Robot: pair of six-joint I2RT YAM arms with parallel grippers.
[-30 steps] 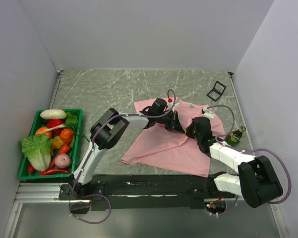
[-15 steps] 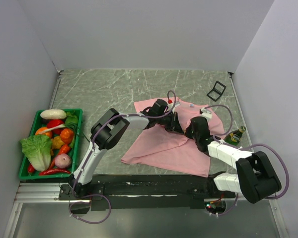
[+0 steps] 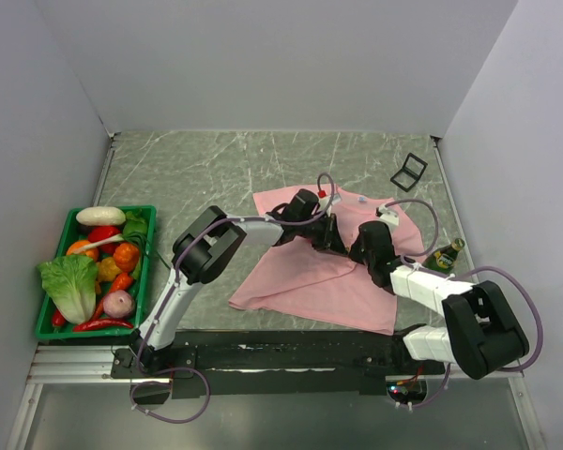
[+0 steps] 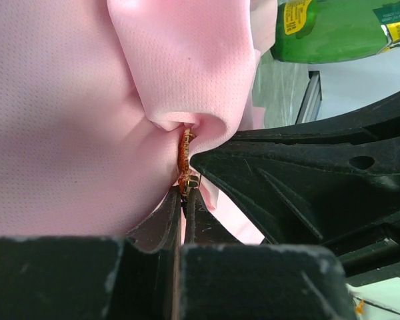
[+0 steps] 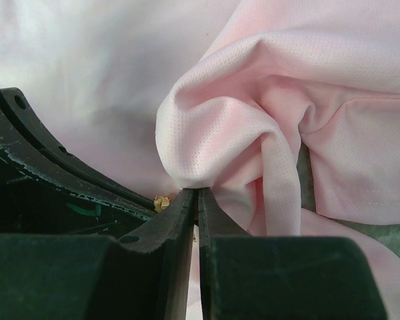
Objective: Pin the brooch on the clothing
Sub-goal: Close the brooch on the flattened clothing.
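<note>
**Brooch held against a raised fold of pink T-shirt as the right arm closed in**

The left gripper [image 4: 184, 195] was clenched on the brooch [image 4: 185, 159], a tiny orange-gold piece standing on edge just beyond its tips. The brooch touched the underside of a puckered fold of the T-shirt [image 4: 73, 100]. Whether its pin had gone through the fabric could not be told. The right gripper [image 5: 197, 195] was pinched tight on that same fold, holding it up as a ridge. A gold speck, probably part of the brooch, showed just beside its tips on the left. The 2 grippers met nearly tip to tip, at an angle to each other.

From above, both arms reached to the middle of the T-shirt, which lay spread over the right half of the bench, rumpled where the grippers met. Over the last second the right arm's elbow had slid a little leftwards, towards the left gripper. The left arm had barely moved, and neither grip had altered. That looked like the fold being pushed onto the pin, so the pinning seemed under way but unfinished.

Further out, a green bottle [image 3: 446, 255] sat by the bench's right edge. A small black frame [image 3: 409, 171] sat near the far right corner, and a green crate [image 3: 141, 208] of vegetables sat at the near left corner.
</note>
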